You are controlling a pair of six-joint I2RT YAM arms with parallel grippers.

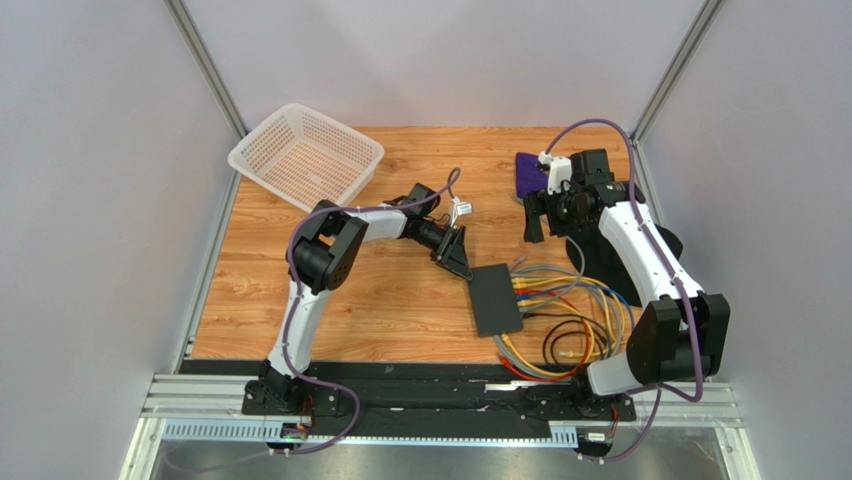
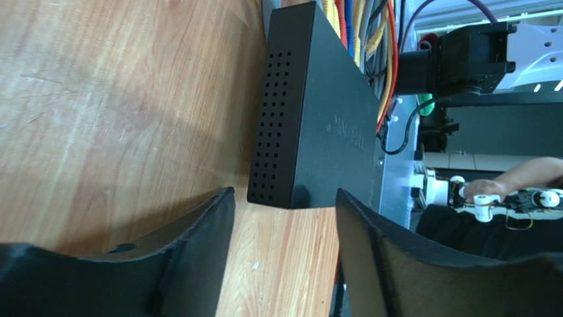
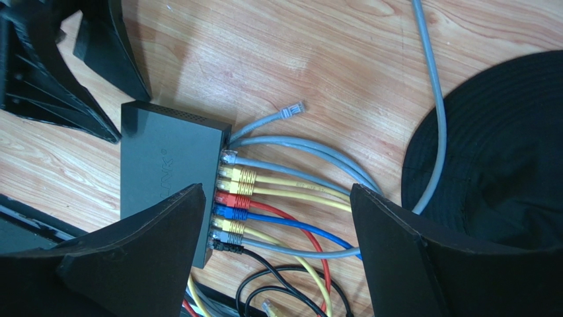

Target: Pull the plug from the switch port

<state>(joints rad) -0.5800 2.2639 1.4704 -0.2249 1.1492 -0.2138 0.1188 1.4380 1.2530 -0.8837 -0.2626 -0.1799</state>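
Black switch on worktop, open wood to its left.
Left pincer and right pincer both spread; one loose grey plug.

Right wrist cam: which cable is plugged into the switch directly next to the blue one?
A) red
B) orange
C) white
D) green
A: the red cable sits in the switch in the port right beside the blue cable.

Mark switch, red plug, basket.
switch (image 1: 496,298), top view, middle of lid.
red plug (image 3: 225,198), right wrist view, plug body.
basket (image 1: 305,155), top view, bare mesh floor.
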